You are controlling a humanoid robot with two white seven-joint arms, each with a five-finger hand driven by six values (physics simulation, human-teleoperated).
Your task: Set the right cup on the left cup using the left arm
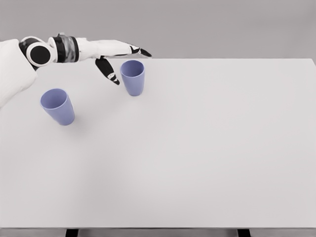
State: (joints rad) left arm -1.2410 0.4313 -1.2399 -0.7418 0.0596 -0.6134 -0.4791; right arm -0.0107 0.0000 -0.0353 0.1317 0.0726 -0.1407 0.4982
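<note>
Here, left hand open beside right cup near table far edge.

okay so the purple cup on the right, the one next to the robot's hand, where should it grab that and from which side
Probably the side wall of the right cup, just below the rim, coming from its left. It stands upright with its mouth open, and its wall tapers downward, so fingers hold best high up. The left hand is already open beside it, fingers spread, not yet touching.
</note>
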